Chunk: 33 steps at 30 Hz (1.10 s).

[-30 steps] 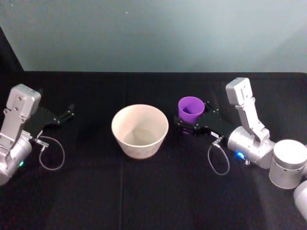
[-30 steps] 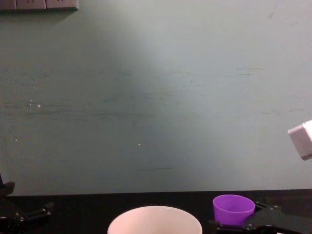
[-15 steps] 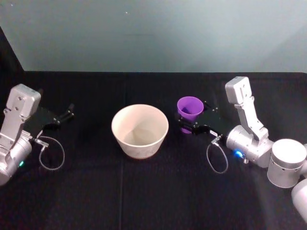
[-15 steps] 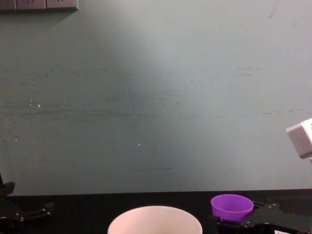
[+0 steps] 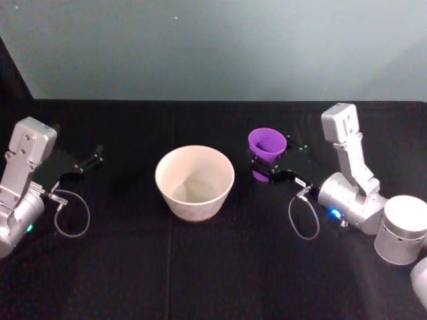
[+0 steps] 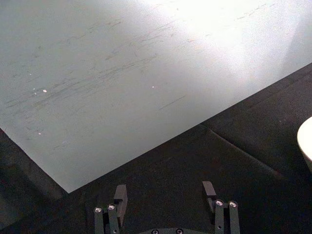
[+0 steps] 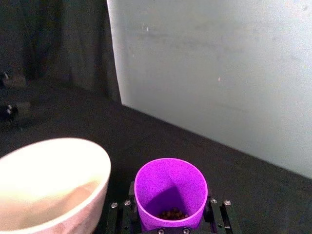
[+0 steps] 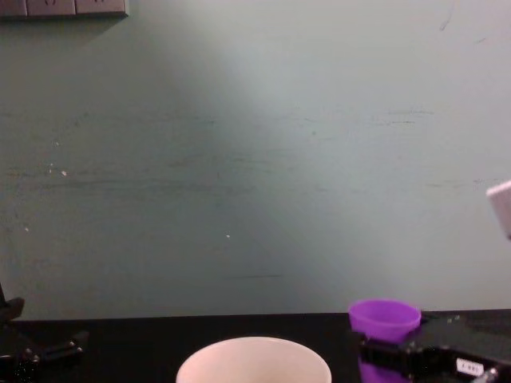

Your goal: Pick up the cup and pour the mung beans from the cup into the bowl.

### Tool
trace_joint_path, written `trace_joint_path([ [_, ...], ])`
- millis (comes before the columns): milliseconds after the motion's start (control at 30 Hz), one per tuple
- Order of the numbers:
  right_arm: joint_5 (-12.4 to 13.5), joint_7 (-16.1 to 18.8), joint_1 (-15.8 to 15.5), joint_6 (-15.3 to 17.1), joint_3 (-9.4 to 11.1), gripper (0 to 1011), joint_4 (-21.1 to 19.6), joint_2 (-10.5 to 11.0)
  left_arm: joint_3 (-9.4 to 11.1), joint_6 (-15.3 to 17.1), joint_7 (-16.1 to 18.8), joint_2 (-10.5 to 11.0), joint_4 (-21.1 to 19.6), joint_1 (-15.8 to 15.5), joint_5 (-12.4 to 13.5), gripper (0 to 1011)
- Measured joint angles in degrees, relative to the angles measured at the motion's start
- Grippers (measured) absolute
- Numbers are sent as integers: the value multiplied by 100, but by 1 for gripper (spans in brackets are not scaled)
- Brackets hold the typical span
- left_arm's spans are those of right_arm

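Cup [image 5: 267,144] is clamped upright in the right tool [image 5: 273,161], just right of the bowl [image 5: 195,208] and not touching it; it looks lifted off the table [image 5: 200,267], but the fingers hide its base, so can't confirm; left tool [image 5: 93,156] is spread open, holding nothing, parked at the table's left, well apart.

Step in hand, my read: carry across and tip. Hold the cup level until its lip is over the bowl's middle; clear the bowl rim with margin; then roll the wrist slowly toward the bowl; the load is small, so a steep final tilt is probably needed to empty it.

Right wrist view shows the mung beans [image 7: 171,213], a thin layer at the cup bottom; head view can't see inside. Chest view shows the cup rim sitting higher than the bowl rim; left wrist view shows the left jaws wide apart.
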Motion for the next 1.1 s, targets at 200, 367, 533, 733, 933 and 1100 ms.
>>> trace_joint_path([
  [200, 127, -138, -347, 79, 172, 726, -698, 122, 0, 0, 0, 0, 0, 0, 0, 1000],
  [367, 272, -249, -586, 244, 307, 726, -1242, 213, 0, 0, 0, 0, 0, 0, 0, 1000],
  [533, 466, -279, -728, 440, 416, 726, -1646, 282, 0, 0, 0, 0, 0, 0, 0, 1000],
  [733, 609, -296, -763, 656, 434, 726, -1911, 362, 0, 0, 0, 0, 0, 0, 0, 1000],
  [933, 690, -351, -761, 767, 425, 726, -2067, 422, 0, 0, 0, 0, 0, 0, 0, 1000],
  [1100, 730, -377, -744, 859, 406, 726, -2118, 473, 0, 0, 0, 0, 0, 0, 0, 1000],
])
